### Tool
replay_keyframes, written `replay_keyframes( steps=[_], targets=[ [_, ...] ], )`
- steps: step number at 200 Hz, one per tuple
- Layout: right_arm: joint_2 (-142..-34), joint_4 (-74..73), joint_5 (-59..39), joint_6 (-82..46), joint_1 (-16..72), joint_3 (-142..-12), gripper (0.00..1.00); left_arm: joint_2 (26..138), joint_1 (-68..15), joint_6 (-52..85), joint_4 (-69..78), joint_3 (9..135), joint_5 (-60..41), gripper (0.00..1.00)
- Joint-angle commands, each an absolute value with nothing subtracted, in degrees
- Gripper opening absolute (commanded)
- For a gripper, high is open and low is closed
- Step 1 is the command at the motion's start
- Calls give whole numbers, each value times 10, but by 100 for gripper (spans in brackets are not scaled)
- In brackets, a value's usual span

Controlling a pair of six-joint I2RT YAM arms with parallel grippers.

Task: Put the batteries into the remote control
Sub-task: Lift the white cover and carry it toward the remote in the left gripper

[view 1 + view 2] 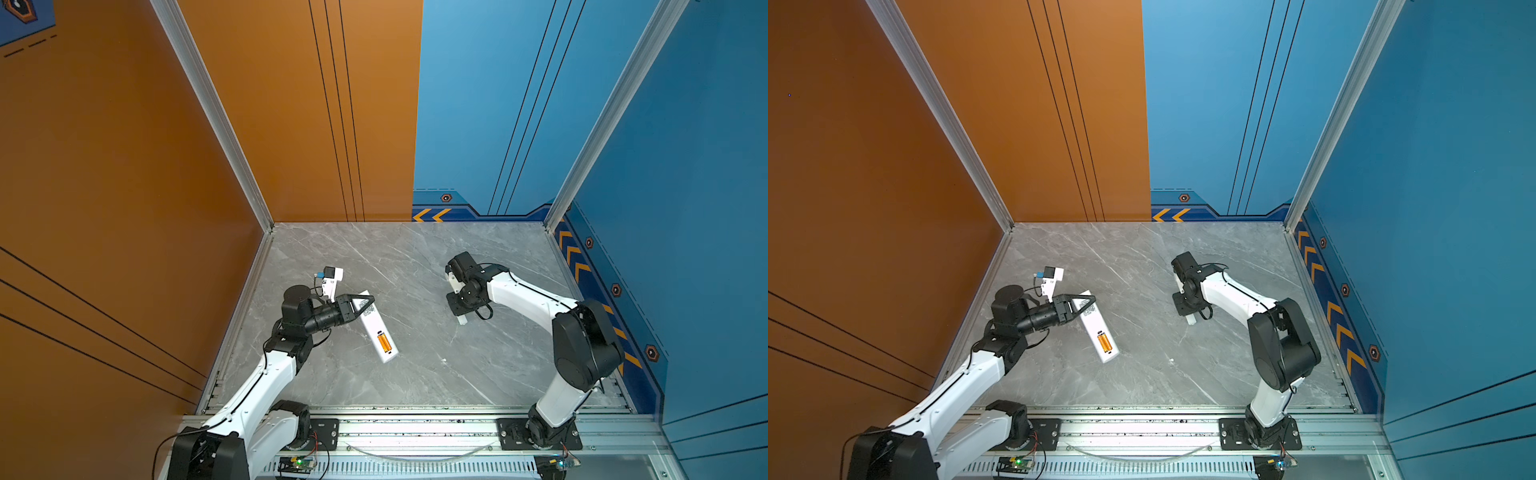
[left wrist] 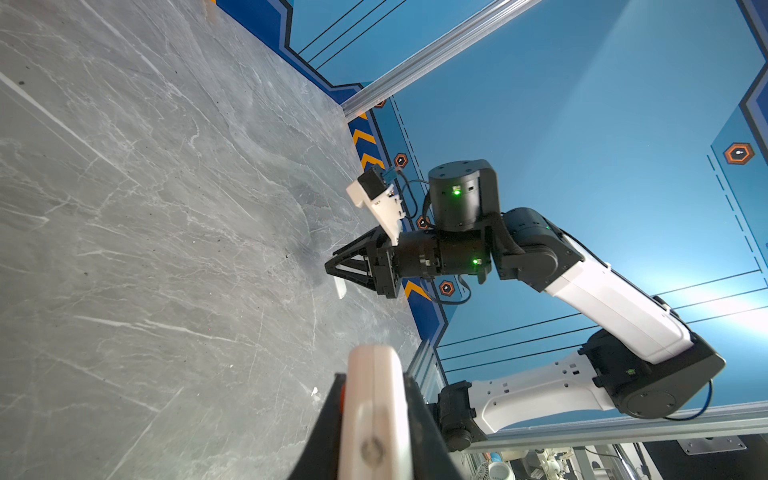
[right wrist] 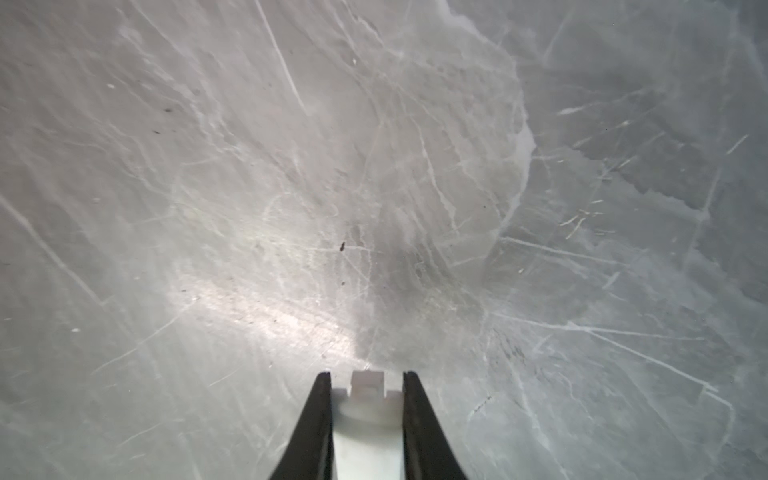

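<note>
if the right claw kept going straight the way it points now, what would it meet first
Most likely the table. The right claw, closed on the small white cover plate, points down at bare marble; nothing else lies ahead in the right wrist view, though depth is unclear.

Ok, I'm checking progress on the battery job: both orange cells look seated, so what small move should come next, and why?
Probably carry the small white cover plate, pinched in the right gripper, toward the slim white remote control. The two orange batteries already lie in its open bay, and the left gripper holds its far end.

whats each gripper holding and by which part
Left gripper clamps the remote control by its end away from the batteries; right gripper grips the cover plate by its side edges.
</note>
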State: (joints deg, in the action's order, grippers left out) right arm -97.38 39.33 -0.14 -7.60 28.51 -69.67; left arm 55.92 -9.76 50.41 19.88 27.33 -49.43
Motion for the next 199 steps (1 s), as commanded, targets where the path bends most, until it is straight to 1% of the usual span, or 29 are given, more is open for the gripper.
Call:
replay_keyframes(
  steps=[1, 45, 82, 94, 97, 107, 139, 199],
  targets=[
    [-940, 394, 0, -94, 303, -698, 17, 545, -93, 501, 220, 268, -489, 0],
    [-871, 378, -5, -106, 351, -711, 16, 540, -92, 505, 220, 268, -478, 0],
    [-825, 354, 14, -123, 393, -710, 15, 540, -87, 510, 221, 275, -470, 0],
    [-816, 351, 21, -132, 398, -714, 14, 541, -85, 511, 221, 276, -467, 0],
    [-814, 351, 25, -135, 414, -714, 13, 541, -85, 512, 221, 277, -466, 0],
    [-807, 349, 32, -142, 426, -717, 12, 541, -82, 512, 221, 276, -462, 0],
    [-789, 329, 51, -164, 458, -723, 13, 541, -72, 514, 224, 273, -445, 0],
    [-766, 252, 30, -172, 488, -700, 13, 551, -67, 521, 258, 264, -423, 0]
  ],
)
